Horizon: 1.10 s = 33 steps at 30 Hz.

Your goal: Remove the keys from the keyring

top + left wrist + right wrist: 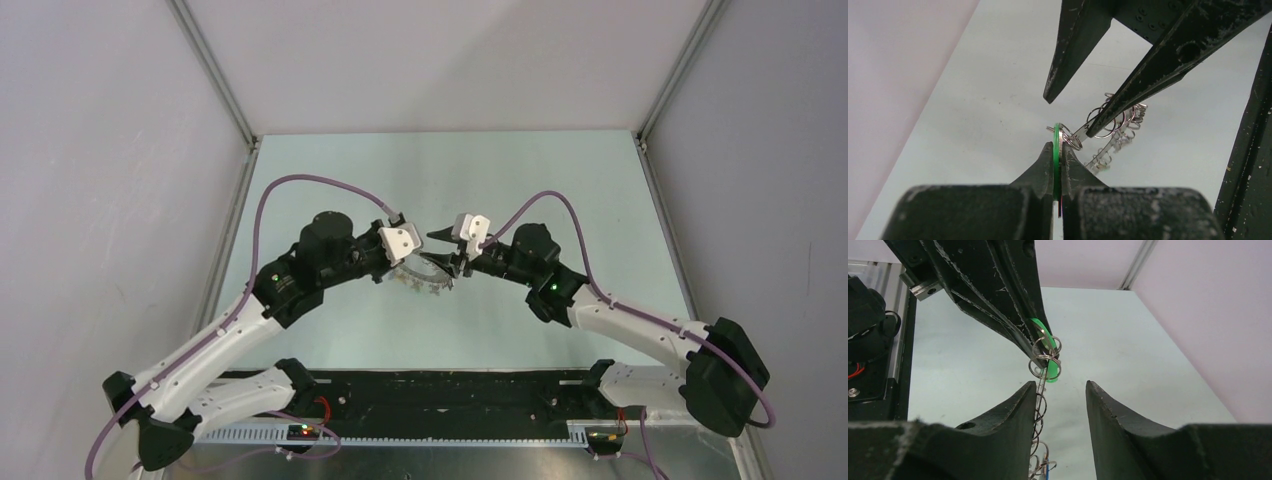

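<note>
The keyring (pixel 427 277) hangs between my two grippers over the middle of the table, with small wire rings and keys fringing its rim. My left gripper (pixel 1057 148) is shut on a green-headed key (pixel 1056 131) that is still linked to the keyring (pixel 1105 145) by a small wire ring. My right gripper (pixel 1062 390) is open. Its left finger (pixel 1020 410) lies against the keyring's edge (pixel 1040 400), and the other finger stands apart. The green key (pixel 1049 371) shows just beyond its fingertips, and a blue key (pixel 1047 468) hangs low between its fingers.
The pale green table top (pixel 440 170) is walled by a grey enclosure with metal corner posts (pixel 215 70). Both arm bases stand on a black strip (pixel 440 395) at the near edge. The two grippers (pixel 408 260) (pixel 455 262) are nearly touching.
</note>
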Tool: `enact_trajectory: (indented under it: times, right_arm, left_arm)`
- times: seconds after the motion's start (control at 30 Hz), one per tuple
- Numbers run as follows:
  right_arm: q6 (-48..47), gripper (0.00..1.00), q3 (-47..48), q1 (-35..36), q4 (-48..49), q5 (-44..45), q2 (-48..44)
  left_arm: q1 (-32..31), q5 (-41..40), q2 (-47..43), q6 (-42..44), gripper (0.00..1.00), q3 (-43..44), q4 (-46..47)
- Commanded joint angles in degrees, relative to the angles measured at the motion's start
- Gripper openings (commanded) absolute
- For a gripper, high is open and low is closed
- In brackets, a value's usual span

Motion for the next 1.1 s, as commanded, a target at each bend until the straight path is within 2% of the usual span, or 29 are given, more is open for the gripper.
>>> enact_trajectory:
  times: [0.0,0.23,0.37,0.5,0.57,0.6,0.67,0.8,0.93,1.07]
  right_arm:
    - [-2.07,0.46,3.5,0.23,0.14,-2.24,1.07]
    - [-1.19,0.43,4.22,0.67,0.85,-6.28,1.43]
    - [-1.58,0.26,4.87,0.89,-0.17,-6.94,1.75]
    - [-1.65,0.17,5.15,1.16,-0.69,-7.17,1.8]
    - [-1.36,0.08,5.15,1.23,-0.68,-6.78,1.61]
    - [-1.0,0.01,5.16,1.27,-0.57,-5.86,1.51]
    - [2.32,0.0,5.16,1.06,1.15,-3.55,1.27]
    - [14.67,0.0,5.16,-0.86,4.16,0.43,0.39]
    - [33.18,0.0,5.11,-1.99,5.9,6.24,-0.51]
    - [47.9,0.0,4.61,-1.25,7.43,10.45,0.13]
  left_arm:
    - [0.15,3.49,-2.21,1.74,0.0,-0.09,4.03]
    - [0.11,4.42,-2.29,2.15,0.0,-0.36,3.95]
    - [-0.01,4.53,-2.67,2.28,0.0,-0.42,4.0]
    - [0.02,4.05,-2.74,2.41,0.0,-0.51,4.02]
    - [-0.05,3.77,-2.61,2.41,0.0,-0.54,4.0]
    - [0.0,3.48,-2.63,2.41,0.0,-0.54,4.03]
    - [-0.03,2.68,-2.66,2.46,0.0,-0.49,4.0]
    - [0.0,1.22,-2.72,2.67,0.0,-0.54,4.11]
    - [0.01,0.55,-2.5,2.83,0.0,-0.65,4.3]
    - [0.02,0.54,-2.32,2.84,0.0,-0.71,4.34]
